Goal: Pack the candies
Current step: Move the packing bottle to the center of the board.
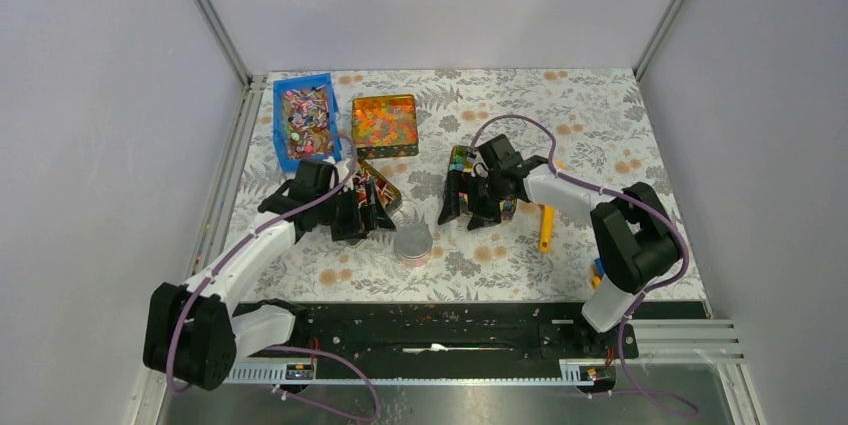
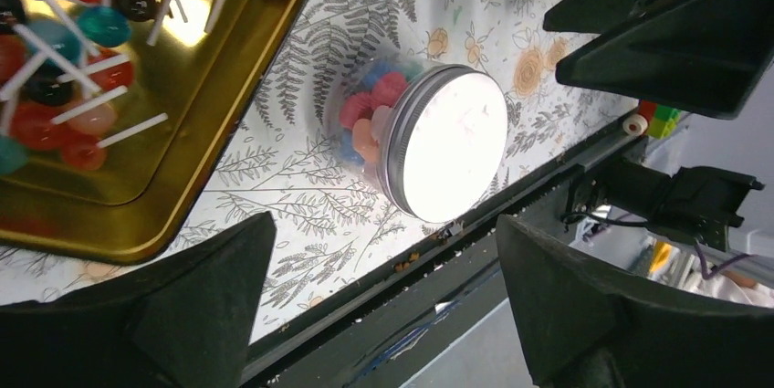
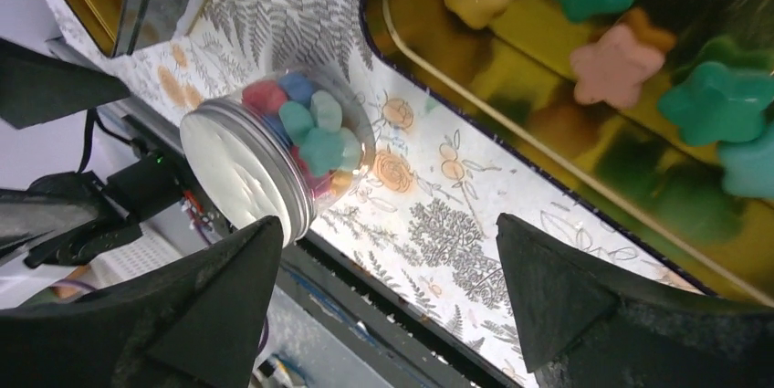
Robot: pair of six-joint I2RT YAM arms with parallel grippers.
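Pastel star-shaped candies (image 3: 617, 63) lie in a gold tin (image 3: 511, 87) at the top right of the right wrist view. More candies fill a small clear jar (image 3: 274, 155) with a silver lid on it. The jar stands on the table between the arms (image 1: 415, 242) and also shows in the left wrist view (image 2: 429, 137). My right gripper (image 1: 470, 207) (image 3: 388, 306) is open and empty, low over the mat between the tin and the jar. My left gripper (image 1: 365, 213) (image 2: 383, 315) is open and empty, just left of the jar.
A gold tray of lollipops (image 2: 137, 87) sits under my left arm. A blue bin of stick sweets (image 1: 305, 121) and an orange tin of round beads (image 1: 385, 125) stand at the back left. A yellow tool (image 1: 546, 226) lies right of my right gripper.
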